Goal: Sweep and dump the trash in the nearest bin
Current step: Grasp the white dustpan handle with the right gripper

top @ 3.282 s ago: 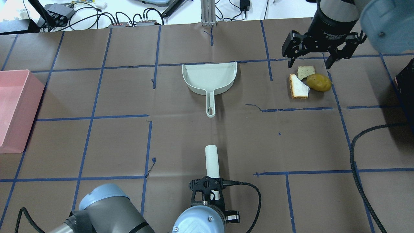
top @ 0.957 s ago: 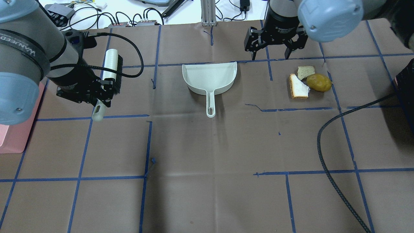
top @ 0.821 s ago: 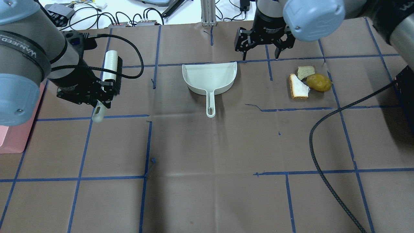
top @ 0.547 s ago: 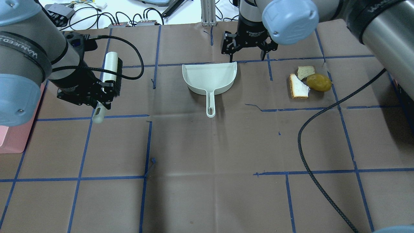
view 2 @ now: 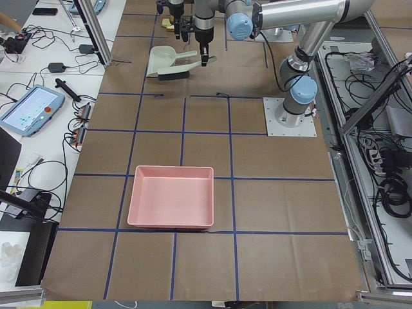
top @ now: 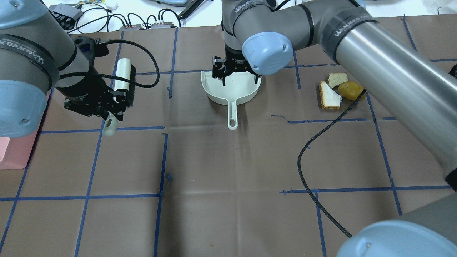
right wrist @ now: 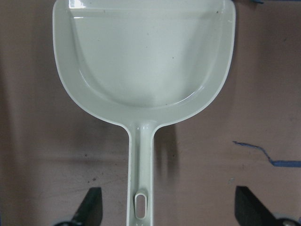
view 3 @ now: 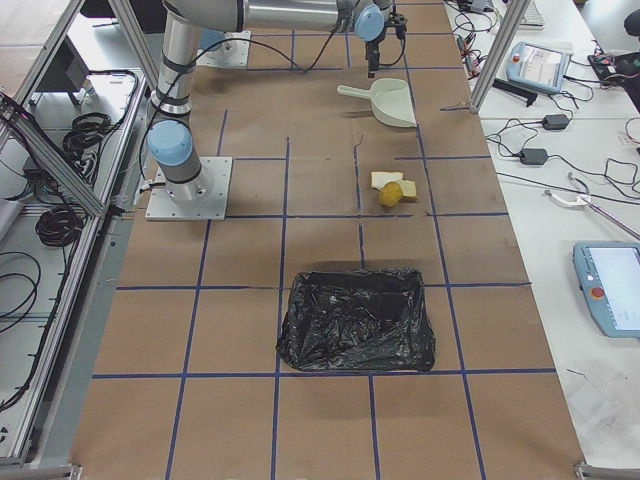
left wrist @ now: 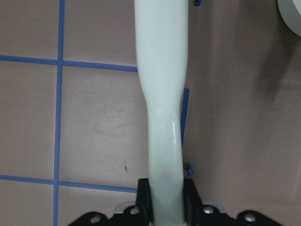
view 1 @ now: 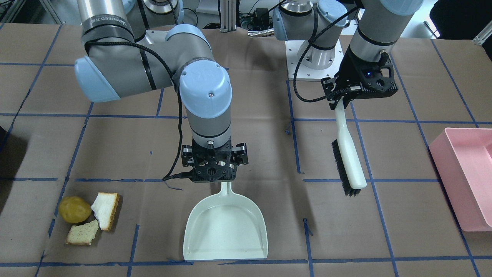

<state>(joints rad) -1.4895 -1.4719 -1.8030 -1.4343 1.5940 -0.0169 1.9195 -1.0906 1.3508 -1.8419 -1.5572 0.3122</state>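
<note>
The trash lies together on the table: a yellow-brown potato-like lump [view 1: 74, 209] [top: 351, 90], a white bread slice [view 1: 105, 209] [top: 330, 96] and a torn tan bread piece [view 1: 82, 234] [top: 337, 79]. A pale dustpan [view 1: 225, 231] [top: 230, 89] [right wrist: 141, 61] lies flat mid-table. My right gripper [view 1: 214, 175] [top: 235, 71] [right wrist: 170, 207] is open and hangs above the pan's handle, a finger on either side of it. My left gripper [view 1: 338, 104] [top: 107, 103] [left wrist: 165, 207] is shut on a white brush [view 1: 348, 154] [top: 121, 76] [left wrist: 162, 94] held above the table.
A pink bin [view 1: 465, 177] [top: 14, 153] [view 2: 170, 196] stands at my left end of the table. A bin lined with a black bag [view 3: 355, 318] stands at my right end, closer to the trash. A black cable [top: 321, 132] trails over the table.
My right gripper has moved left from the table's far edge to above the dustpan. My left gripper has lifted the brush and carried it to the left.
</note>
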